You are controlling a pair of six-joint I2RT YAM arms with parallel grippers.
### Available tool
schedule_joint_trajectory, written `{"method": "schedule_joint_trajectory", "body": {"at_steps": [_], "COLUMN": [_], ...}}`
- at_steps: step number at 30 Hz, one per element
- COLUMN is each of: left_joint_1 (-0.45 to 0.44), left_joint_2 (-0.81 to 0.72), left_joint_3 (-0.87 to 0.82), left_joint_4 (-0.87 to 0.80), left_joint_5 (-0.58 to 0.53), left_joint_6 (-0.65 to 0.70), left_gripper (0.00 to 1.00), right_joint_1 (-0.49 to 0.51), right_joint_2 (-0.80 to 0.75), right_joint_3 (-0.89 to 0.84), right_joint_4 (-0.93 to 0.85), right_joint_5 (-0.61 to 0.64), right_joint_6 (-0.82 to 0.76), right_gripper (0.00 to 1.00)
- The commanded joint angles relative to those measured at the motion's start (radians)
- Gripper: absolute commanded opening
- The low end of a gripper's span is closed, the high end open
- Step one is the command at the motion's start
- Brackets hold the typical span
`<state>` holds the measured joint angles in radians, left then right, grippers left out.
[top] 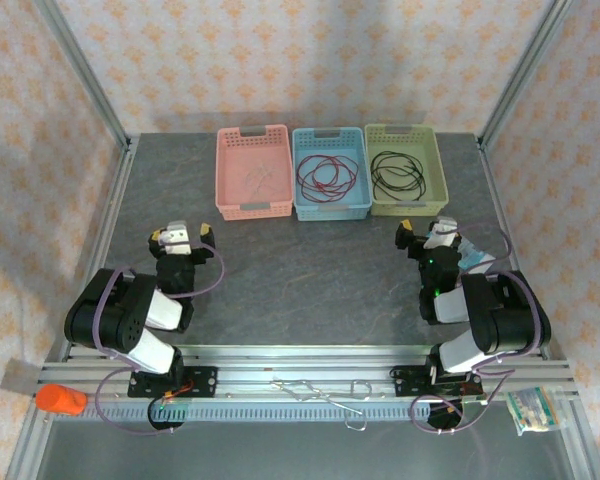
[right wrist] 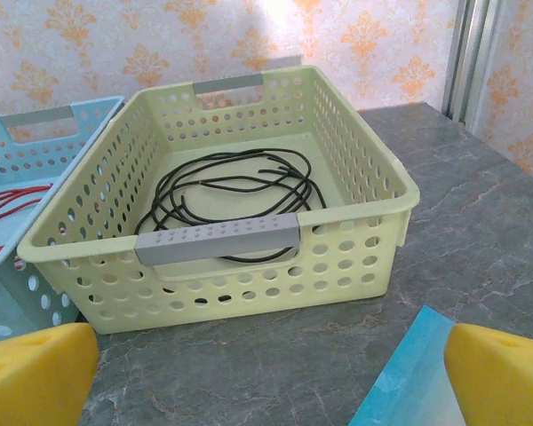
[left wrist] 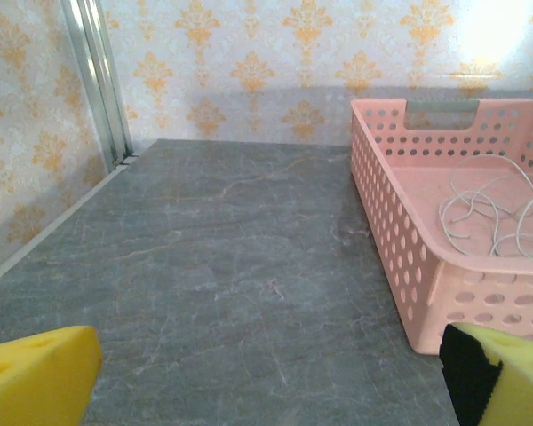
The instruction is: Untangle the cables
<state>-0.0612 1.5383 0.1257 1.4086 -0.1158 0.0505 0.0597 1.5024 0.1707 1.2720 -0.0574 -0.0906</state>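
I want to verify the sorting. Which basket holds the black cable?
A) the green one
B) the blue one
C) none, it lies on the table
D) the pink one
A: the black cable lies coiled inside the green basket.

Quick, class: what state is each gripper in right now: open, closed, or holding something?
Left gripper: open, gripping nothing.
Right gripper: open, gripping nothing.
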Motion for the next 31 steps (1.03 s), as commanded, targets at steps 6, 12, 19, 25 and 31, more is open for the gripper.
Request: {"method": "schedule_joint_trajectory", "body": {"at_steps": [6, 12, 19, 25, 31], "left_joint_1": [0.063, 0.064, 0.062, 0.062, 0.064], "left_joint_2": [-0.007, -0.004, -0.004, -0.004, -0.003], "left_joint_3": [0.091, 0.088, 0.090, 0.094, 0.091], "left_joint_4": [-0.099, -0.086, -0.092, -0.098, -0.094], "left_joint_5": [0.036, 0.034, 0.062, 0.065, 0.067], "left_joint_6": [-0.081, -0.080, -0.067, -0.069, -0.068], "left_gripper": [1.00, 1.00, 1.00, 1.00, 1.00], "right_joint_1": [-0.038, -0.038, -0.038, -0.038, -0.038], "right_joint_2": [0.015, 0.013, 0.014, 0.013, 0.014], "right_joint_3": [0.063, 0.059, 0.059, 0.059, 0.061], "right_joint_4": [-0.048, -0.044, -0.043, -0.043, -0.043], "right_joint_5": [-0.015, -0.014, -0.015, -0.015, -0.015], "right_joint_6": [0.043, 0.041, 0.041, 0.041, 0.040], "right_gripper": [1.00, 1.00, 1.00, 1.00, 1.00]}}
